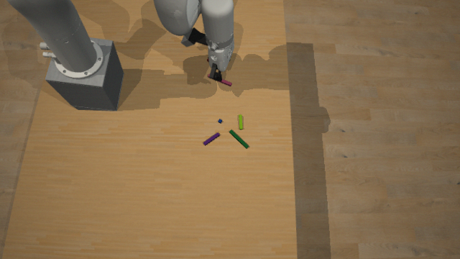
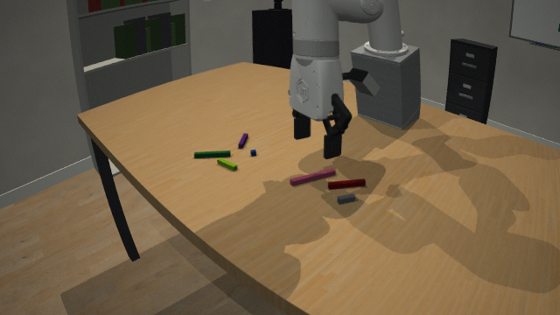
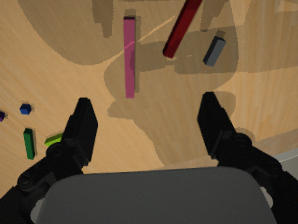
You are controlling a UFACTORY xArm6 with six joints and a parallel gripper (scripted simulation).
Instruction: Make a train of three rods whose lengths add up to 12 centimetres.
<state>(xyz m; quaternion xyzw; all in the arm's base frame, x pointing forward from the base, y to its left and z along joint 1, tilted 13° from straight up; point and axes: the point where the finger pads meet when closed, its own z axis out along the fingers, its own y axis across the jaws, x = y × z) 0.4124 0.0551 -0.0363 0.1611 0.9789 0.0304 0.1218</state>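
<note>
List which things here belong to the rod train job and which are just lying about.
Job: blue rod, lime rod, purple rod (1+5+6); or blue with grey rod and green rod (1+3+8); open gripper.

Lying about: pink rod, red rod (fit no trio), bookshelf, filing cabinet.
</note>
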